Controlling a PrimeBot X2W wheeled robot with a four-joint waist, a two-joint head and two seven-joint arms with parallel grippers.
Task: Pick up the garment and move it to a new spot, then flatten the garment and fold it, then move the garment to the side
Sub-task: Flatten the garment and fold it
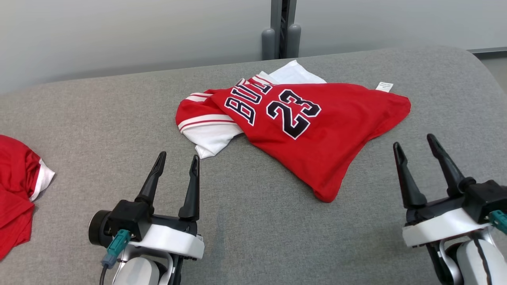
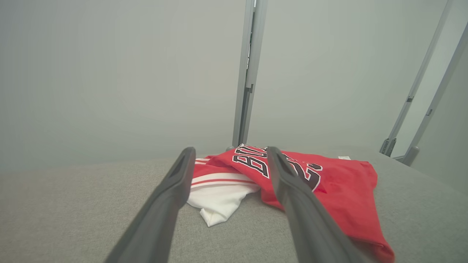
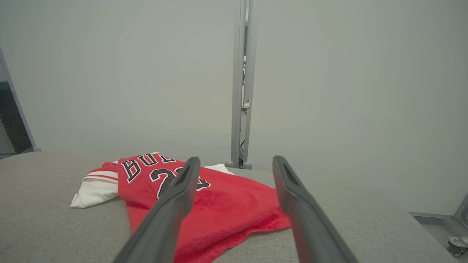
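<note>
Crumpled red jersey shirt (image 1: 313, 130) with white sleeves and black "23" lies mid-table on the grey fabric-covered table (image 1: 253, 237), toward its far edge. Lettering is partly folded under, apparently "BUL". Jaws stand released and empty on the left gripper (image 1: 178, 155) and right gripper (image 1: 413, 140), both clear of the shirt. Second red garment with white edge (image 1: 16, 190) lies far left.

garment (image 1: 317, 130): smooth matt cloth | table (image 1: 119, 111): rough woven grey fabric, matt
</note>
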